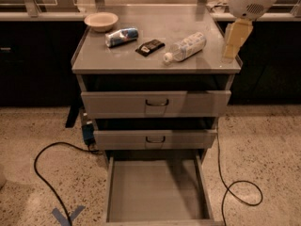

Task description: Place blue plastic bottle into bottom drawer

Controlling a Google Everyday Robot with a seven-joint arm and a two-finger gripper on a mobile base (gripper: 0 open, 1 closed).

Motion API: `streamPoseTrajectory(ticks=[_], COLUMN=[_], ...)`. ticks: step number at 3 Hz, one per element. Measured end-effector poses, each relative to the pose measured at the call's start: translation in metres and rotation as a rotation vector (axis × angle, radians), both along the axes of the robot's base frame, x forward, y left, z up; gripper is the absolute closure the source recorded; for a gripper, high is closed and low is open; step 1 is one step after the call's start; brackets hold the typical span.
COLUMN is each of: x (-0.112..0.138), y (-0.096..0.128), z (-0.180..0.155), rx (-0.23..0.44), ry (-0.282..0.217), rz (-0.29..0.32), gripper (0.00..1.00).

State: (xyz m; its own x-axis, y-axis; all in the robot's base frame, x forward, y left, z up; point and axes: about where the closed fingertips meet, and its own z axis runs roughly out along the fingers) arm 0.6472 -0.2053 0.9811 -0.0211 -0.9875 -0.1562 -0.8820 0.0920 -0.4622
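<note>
Cabinet top holds blue plastic bottle; end effector nearby (grip unclear, seemingly empty).

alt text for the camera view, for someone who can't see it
The gripper hovers above the right edge of a grey cabinet top, apart from the blue plastic bottle lying on its side there. The bottom drawer below is pulled open. A bowl, a blue and silver can and a dark packet also lie on the top.

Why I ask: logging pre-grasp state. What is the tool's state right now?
Tool: open or shut cannot be told. It hangs at the right edge of the cabinet top, apart from the blue plastic bottle lying there.
</note>
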Motion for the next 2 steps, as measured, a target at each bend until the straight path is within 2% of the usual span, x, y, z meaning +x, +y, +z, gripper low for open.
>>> streamPoseTrajectory(ticks=[1, 2], x=[0.0382, 0.0384], y=[0.0245, 0.0246], z=[-0.0217, -0.0218], rx=[0.0, 0.0], ry=[0.039, 0.038], rz=[0.058, 0.058], gripper=[0.0, 0.0])
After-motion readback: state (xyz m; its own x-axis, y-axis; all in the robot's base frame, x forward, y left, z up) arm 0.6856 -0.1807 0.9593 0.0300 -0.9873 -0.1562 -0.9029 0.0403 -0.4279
